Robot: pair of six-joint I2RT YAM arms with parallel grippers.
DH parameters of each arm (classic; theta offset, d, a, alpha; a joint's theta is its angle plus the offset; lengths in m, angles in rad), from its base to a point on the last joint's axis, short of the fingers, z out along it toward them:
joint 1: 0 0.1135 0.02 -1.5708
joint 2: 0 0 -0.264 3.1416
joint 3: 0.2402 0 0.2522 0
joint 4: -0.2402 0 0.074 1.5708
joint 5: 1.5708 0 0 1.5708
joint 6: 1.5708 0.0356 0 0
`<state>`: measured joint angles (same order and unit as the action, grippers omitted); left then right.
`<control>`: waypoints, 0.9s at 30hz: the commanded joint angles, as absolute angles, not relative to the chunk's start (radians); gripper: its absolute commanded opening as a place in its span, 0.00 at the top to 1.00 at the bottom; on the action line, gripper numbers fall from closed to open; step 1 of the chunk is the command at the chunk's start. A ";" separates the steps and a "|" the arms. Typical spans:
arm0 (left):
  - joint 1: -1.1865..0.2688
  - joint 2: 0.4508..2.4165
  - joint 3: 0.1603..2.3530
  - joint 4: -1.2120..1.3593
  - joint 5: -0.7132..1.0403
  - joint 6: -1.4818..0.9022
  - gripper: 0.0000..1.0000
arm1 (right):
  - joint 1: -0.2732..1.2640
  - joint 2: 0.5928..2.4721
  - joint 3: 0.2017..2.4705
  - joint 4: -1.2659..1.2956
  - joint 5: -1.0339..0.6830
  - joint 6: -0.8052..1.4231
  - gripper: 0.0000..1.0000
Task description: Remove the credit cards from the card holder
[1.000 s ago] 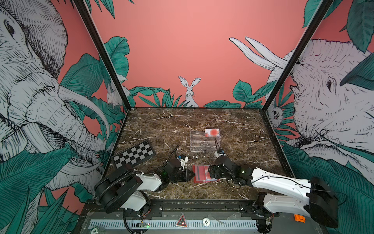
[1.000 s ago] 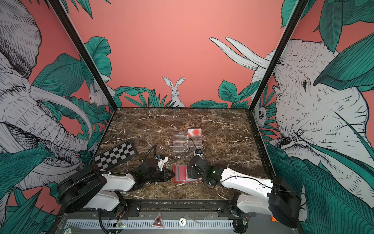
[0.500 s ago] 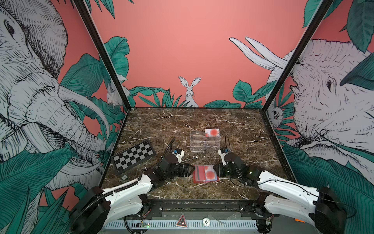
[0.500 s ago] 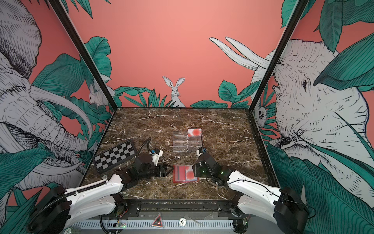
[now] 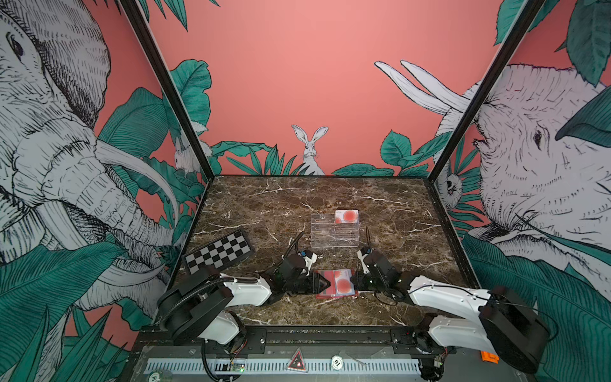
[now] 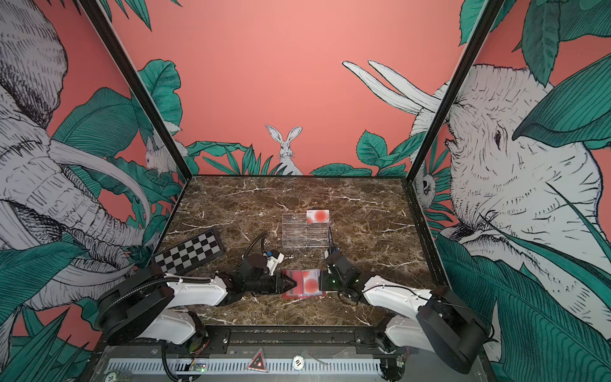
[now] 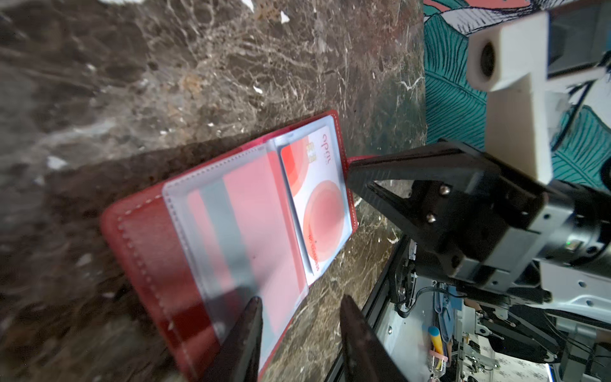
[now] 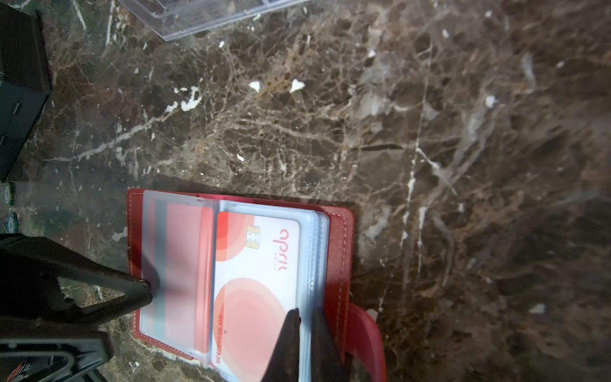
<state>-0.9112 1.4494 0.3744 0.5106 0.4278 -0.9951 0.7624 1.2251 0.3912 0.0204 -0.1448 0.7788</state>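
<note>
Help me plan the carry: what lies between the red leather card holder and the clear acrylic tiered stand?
Only bare brown marble tabletop, in both top views, between the red card holder and clear acrylic stand.

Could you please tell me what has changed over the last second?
The right gripper shut its fingers on the sleeves at the card holder's right edge. The left gripper pushed rightward, its open fingers now onto the left page. The card holder, acrylic stand and chequered board stayed put.
</note>
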 commanded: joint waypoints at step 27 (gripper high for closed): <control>-0.928 1.720 0.321 0.923 0.367 -1.157 0.70 | 0.768 1.170 0.363 0.090 -0.196 0.803 0.96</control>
<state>-0.9226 1.7111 0.3504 0.9310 0.3981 -1.1427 0.7601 1.2057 0.3504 0.1219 -0.1978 0.8062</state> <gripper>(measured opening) 0.302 0.048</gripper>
